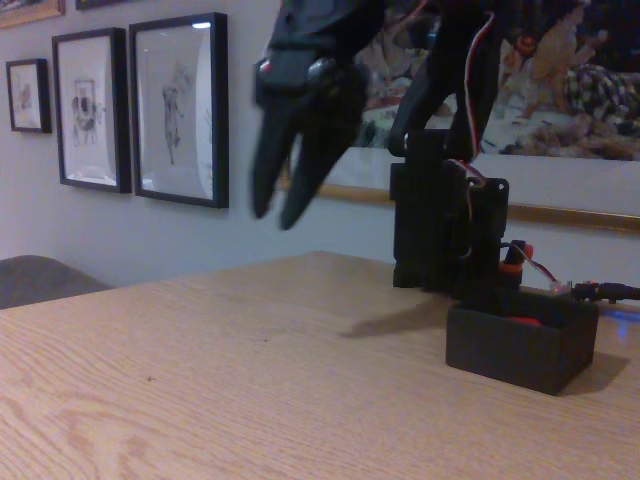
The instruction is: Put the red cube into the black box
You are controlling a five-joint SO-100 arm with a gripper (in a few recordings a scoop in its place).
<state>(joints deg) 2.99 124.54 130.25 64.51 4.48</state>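
Observation:
The black box [515, 355] sits low on the wooden table at the right, in front of the arm's base. The red cube [527, 321] lies inside it, and just a red sliver of its top shows over the front wall. My gripper [277, 212] hangs high above the table's middle, well left of the box and far from it. Its dark fingers point down, a narrow gap shows between the tips, and nothing is held there.
The tall black base block [445, 225] with wires stands behind the box, a small orange-red part [513, 262] beside it. Framed pictures [178, 108] hang on the wall behind. The bare wooden table [250, 380] spreads left and forward of the box.

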